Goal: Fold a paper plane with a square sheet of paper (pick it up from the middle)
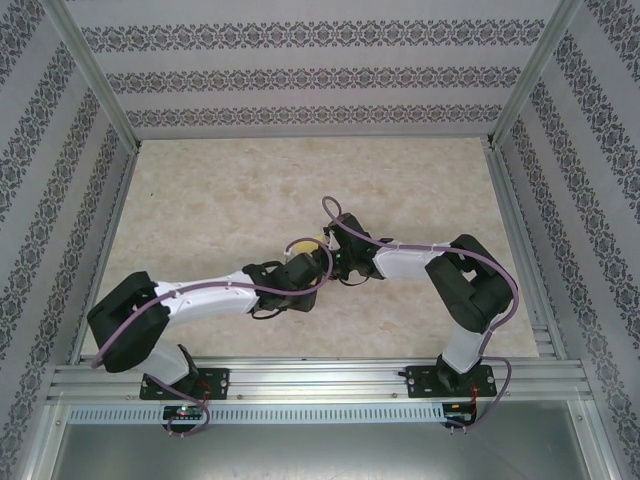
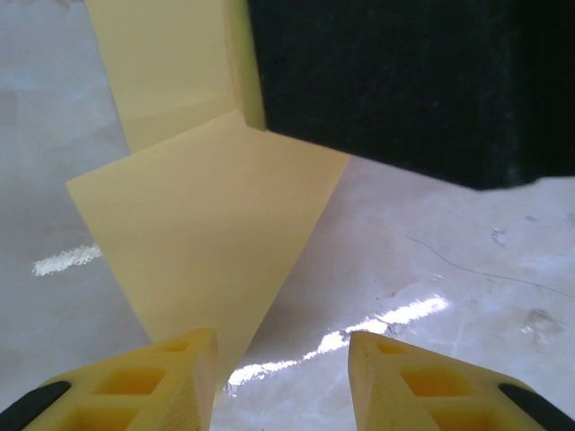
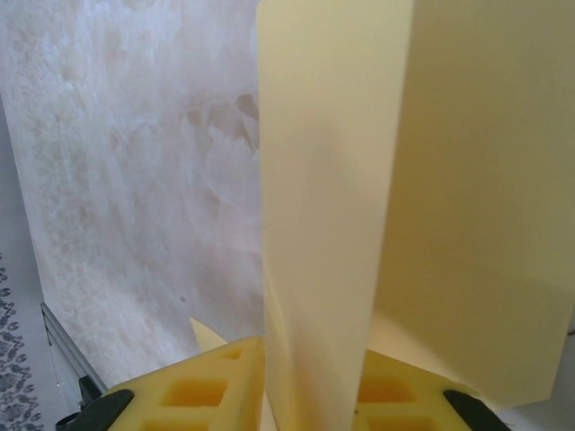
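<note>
Fold in hand, sheet steadied.
My right gripper [image 3: 310, 355] pinches the yellow sheet [image 3: 467, 180], seemingly to steady it; left gripper [image 2: 280, 346] stands parted, empty, at its tip.

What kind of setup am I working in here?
Looks like an enclosed tabletop robot cell: aluminium frame posts, patterned wall panels on three sides, and a marbled tabletop.

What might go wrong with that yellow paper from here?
1. The right gripper alone pinches the folded yellow paper, which reaches far beyond its fingers; it may flop or slip.
2. The left gripper is open with the paper's pointed tip beside one finger; closing there might crumple the tip.
</note>
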`<state>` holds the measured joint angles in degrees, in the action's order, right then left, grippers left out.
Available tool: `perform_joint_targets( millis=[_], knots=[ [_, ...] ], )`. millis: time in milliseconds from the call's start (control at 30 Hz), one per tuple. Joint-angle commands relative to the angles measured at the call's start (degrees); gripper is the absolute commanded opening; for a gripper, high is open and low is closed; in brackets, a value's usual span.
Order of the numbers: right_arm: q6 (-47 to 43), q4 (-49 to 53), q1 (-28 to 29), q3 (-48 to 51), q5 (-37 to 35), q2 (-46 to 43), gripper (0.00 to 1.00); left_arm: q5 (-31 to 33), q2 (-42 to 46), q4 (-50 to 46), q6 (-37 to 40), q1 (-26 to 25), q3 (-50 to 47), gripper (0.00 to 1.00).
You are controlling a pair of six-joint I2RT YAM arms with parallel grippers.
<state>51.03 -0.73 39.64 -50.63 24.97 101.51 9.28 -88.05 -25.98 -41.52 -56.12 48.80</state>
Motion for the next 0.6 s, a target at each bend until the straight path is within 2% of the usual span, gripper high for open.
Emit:
perform_joint_targets(
  millis=[0,367,567],
  knots=[
    [0.78,-0.74,-0.24,-0.82,-0.6,-0.96,0.23,7.85,-2.56,-3.7,-2.45,-1.74,3.09,0.43],
    [2.09,-1.9,-1.48,-0.43,0.69,-1.5,0.23,14.95,-6.86,-6.47,-7.76,-4.88,5.02,0.36],
    [2.89,-2.69,-1.9,-0.43,1.65,-1.32,0.19,15.78,-6.87,-6.65,-9.84,-5.91,3.99,0.39]
  ],
)
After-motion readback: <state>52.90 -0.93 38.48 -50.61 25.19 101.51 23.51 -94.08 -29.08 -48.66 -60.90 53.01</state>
